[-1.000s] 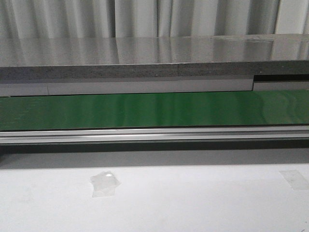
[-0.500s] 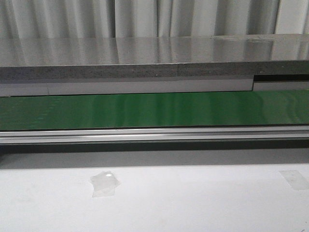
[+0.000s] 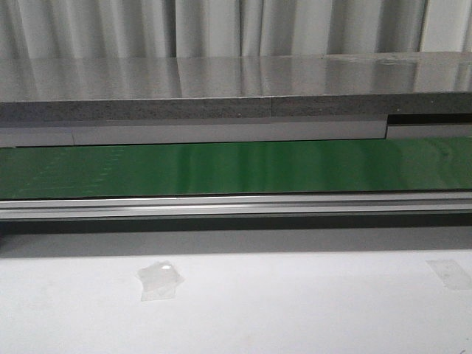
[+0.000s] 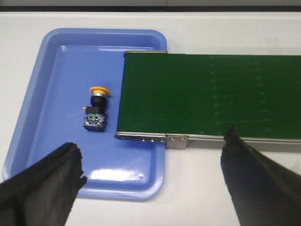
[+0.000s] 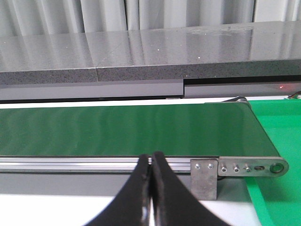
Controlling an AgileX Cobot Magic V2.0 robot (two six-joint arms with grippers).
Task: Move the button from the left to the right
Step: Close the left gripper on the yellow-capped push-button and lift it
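Observation:
The button (image 4: 96, 109) lies on its side in a blue tray (image 4: 44, 113), orange cap away from its black body. It shows only in the left wrist view. My left gripper (image 4: 153, 146) hangs open above the tray's near corner and the white table, wide apart from the button, nothing between its black fingers (image 4: 44, 186). The green conveyor belt (image 4: 211, 96) ends over the tray. My right gripper (image 5: 151, 157) is shut with nothing in it, in front of the belt's aluminium rail (image 5: 70, 164). Neither gripper appears in the front view.
The green belt (image 3: 236, 168) runs across the front view behind an aluminium rail (image 3: 236, 205), with a grey stone ledge (image 3: 221, 92) beyond. Tape patches (image 3: 158, 280) lie on the white table. A green bin (image 5: 277, 146) sits past the belt's right end bracket (image 5: 240, 168).

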